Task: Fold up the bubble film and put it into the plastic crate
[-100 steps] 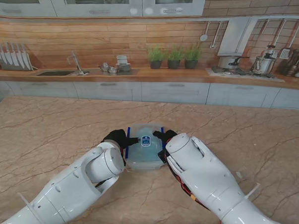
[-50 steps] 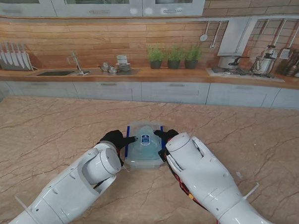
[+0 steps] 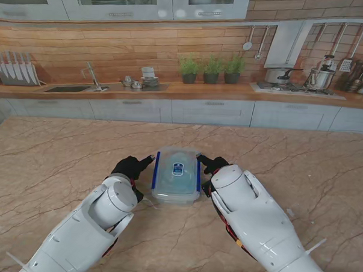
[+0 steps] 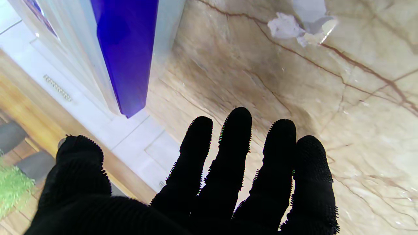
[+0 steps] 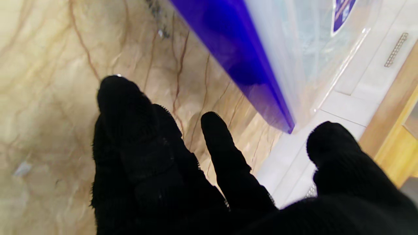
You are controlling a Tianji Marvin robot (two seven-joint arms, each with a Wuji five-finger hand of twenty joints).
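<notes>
Both hands, left hand [image 3: 130,166] and right hand [image 3: 211,165], flank the lidded plastic crate [image 3: 176,175], fingers spread, holding nothing

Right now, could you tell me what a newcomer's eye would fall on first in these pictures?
The clear plastic crate with blue side clips and its lid on sits at the middle of the marble table, something pale showing through it. The black-gloved left hand and right hand flank it, open and apart from its sides. In the left wrist view, small torn white scraps lie on the marble.
</notes>
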